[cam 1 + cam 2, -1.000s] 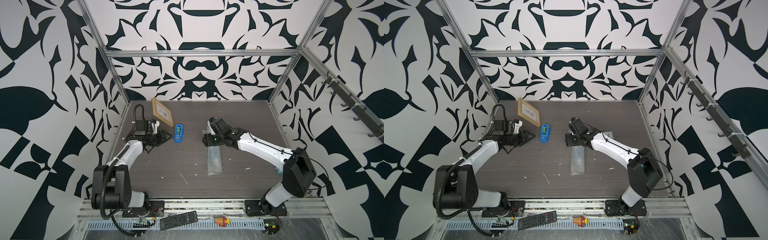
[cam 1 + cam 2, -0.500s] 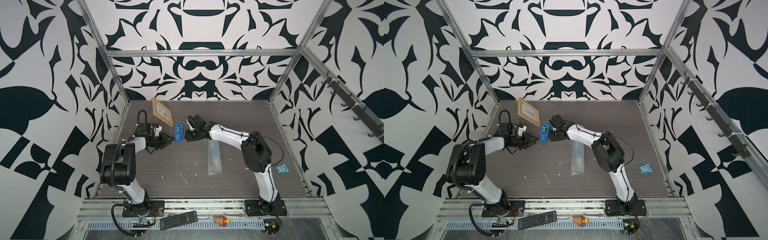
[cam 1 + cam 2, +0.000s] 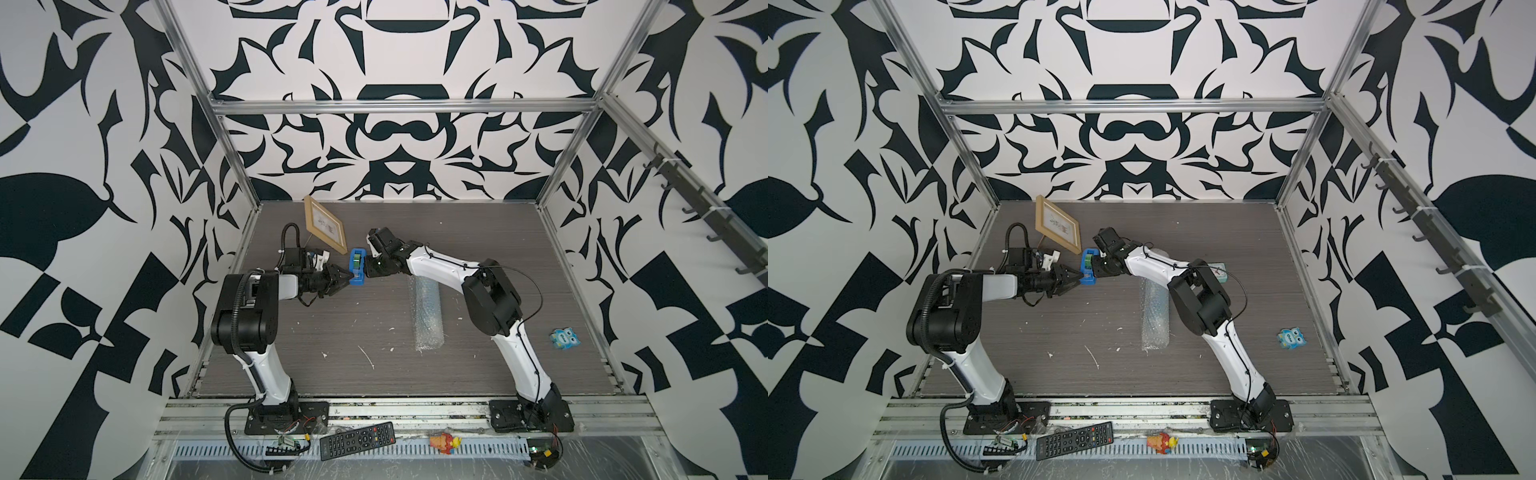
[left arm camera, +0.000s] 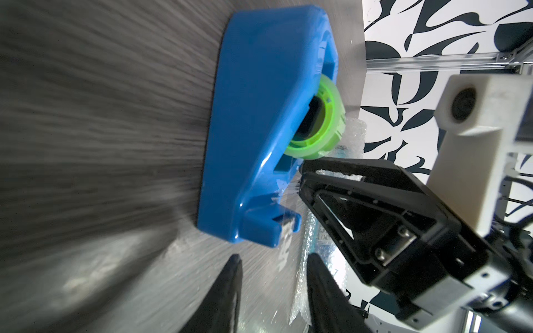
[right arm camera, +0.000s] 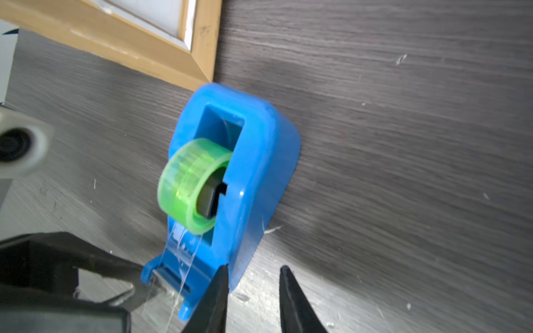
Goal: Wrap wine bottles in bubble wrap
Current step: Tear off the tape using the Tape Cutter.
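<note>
You are holding the left arm with its elbow block raised over the base and its forearm reaching level, so the left gripper point(image 3: 347, 277) is pointing at the cutter end of the blue tape dispenser point(image 3: 356, 271). Its fingers point(image 4: 230, 288) are standing spread, with only table point(image 3: 332, 332) between them, and the dispenser is sitting just ahead of their tips. You are bending the right arm high at the elbow and sloping its forearm down, so the right gripper point(image 5: 254, 268) is meeting the dispenser from the opposite side. Its fingers point(image 5: 291, 294) are also parted and gripping nothing. One tip is lying right by the dispenser's wall, though I cannot tell whether it is touching. The bubble wrap point(image 3: 428, 313) is lying rolled up well behind the right fingers, beside that arm's elbow. The bottle point(image 4: 318, 239) is showing only faintly through it in the left wrist view. A wooden picture frame point(image 3: 325, 224) is standing just beyond the dispenser from both sets of fingertips.

A second ago the right fingers were hovering at the roll's far end with that arm stretched low; now they are sitting well clear of it. The left fingers, then apart from the dispenser, are now sitting close to it. The roll is lying where it was.
</note>
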`<control>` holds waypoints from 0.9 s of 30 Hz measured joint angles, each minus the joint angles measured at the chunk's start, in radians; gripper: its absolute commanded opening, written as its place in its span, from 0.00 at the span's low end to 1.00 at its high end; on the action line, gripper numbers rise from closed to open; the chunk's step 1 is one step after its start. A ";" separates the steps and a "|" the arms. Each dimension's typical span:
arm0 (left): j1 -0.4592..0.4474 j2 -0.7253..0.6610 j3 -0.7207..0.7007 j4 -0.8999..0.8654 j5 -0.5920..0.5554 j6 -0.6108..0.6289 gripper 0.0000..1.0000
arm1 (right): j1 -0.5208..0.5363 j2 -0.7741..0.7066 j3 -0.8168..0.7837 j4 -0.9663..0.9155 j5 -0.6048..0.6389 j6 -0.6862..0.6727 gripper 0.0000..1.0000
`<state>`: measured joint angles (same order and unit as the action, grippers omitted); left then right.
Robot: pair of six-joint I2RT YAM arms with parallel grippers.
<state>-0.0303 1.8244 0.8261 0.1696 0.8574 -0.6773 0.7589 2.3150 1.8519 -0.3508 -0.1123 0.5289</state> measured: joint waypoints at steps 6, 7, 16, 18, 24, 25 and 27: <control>-0.012 0.033 0.000 0.045 0.013 -0.039 0.37 | -0.003 0.017 0.016 0.018 -0.017 0.012 0.32; -0.014 0.035 0.000 0.051 0.016 -0.046 0.36 | -0.003 0.018 0.016 0.020 -0.019 0.014 0.32; -0.021 0.036 0.001 0.111 0.052 -0.110 0.22 | -0.003 0.030 0.021 0.039 -0.034 0.023 0.31; -0.021 0.036 0.001 0.111 0.056 -0.120 0.14 | -0.003 0.032 0.021 0.044 -0.040 0.026 0.31; -0.021 0.036 0.001 0.116 0.064 -0.119 0.00 | -0.003 0.037 0.019 0.060 -0.046 0.040 0.30; -0.021 0.036 0.000 0.116 0.064 -0.119 0.00 | -0.003 0.037 0.018 0.062 -0.047 0.041 0.29; -0.021 0.035 0.000 0.113 0.067 -0.117 0.00 | -0.003 0.037 0.013 0.071 -0.047 0.047 0.27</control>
<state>-0.0509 1.8599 0.8257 0.2829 0.9241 -0.7948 0.7563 2.3520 1.8645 -0.2798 -0.1596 0.5758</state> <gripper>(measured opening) 0.048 0.282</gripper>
